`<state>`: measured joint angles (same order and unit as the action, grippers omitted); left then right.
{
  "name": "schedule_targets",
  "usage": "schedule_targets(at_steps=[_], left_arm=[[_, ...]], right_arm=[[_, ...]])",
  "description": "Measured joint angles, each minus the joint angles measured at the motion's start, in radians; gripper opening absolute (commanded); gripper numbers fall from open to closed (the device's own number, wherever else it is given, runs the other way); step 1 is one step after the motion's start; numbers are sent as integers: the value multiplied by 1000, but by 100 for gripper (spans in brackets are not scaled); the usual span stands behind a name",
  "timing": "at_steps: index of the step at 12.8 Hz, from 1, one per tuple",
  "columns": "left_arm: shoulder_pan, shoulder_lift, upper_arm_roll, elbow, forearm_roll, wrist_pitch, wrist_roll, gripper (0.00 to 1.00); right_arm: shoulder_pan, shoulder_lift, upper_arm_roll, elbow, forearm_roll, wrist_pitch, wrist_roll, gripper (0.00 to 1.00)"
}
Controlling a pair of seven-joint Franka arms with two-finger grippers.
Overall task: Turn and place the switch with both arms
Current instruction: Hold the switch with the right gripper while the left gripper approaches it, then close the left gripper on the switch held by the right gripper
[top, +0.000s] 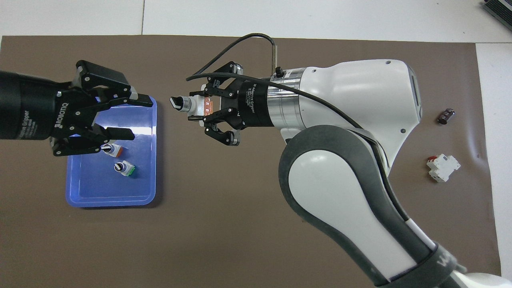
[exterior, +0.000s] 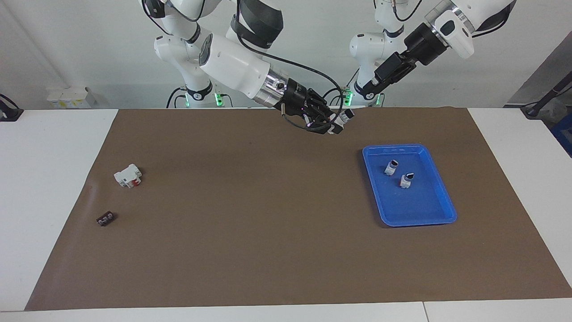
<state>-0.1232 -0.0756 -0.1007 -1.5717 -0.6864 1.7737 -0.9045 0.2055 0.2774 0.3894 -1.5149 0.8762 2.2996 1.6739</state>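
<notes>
The switch [top: 188, 105] is held in the air by the right gripper [top: 200, 108], whose fingers [top: 199, 93] are closed on its white-grey body. Its black knob points out of the gripper toward the blue tray [top: 82, 196], and its orange end is seen between the fingers. In the facing view the switch [exterior: 345, 116] is seen above the brown mat [exterior: 268, 223], over the part of the mat that lies nearer to the robots than the blue tray [exterior: 429, 219] and a little toward the right arm's end from it.

The left gripper [top: 126, 117] is raised over the blue tray, at the edge of the tray that is turned to the switch. Its fingers [top: 140, 101] are spread apart and nothing is held between them. In the facing view the left gripper [exterior: 368, 91] is seen high up, close to the switch but apart from it.

Two more small switches are lying inside the blue tray: one with an orange end [top: 113, 149] and one with a green end [top: 125, 168].

A white block with a red part [exterior: 128, 175] is lying on the mat well apart from the blue tray, toward the right arm's end of the worktop [exterior: 53, 179]. A small black block [exterior: 106, 218] is lying near this white block, farther from the robots.
</notes>
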Motion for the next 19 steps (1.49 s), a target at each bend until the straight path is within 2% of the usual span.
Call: schedule_targets(at_steps=[5, 9, 14, 19], left_arm=[[-32, 15, -6, -46, -7, 65, -42, 50], [-42, 15, -6, -85, -7, 130, -42, 49], [-43, 15, -4, -94, -7, 165, -42, 43], [-44, 13, -5, -117, -7, 198, -37, 29]], right_arm=[[2, 0, 0, -2, -3, 0, 0, 0], [3, 0, 0, -2, -4, -1, 0, 0], [3, 0, 0, -3, -8, -2, 0, 0], [3, 0, 0, -4, -8, -2, 0, 0]])
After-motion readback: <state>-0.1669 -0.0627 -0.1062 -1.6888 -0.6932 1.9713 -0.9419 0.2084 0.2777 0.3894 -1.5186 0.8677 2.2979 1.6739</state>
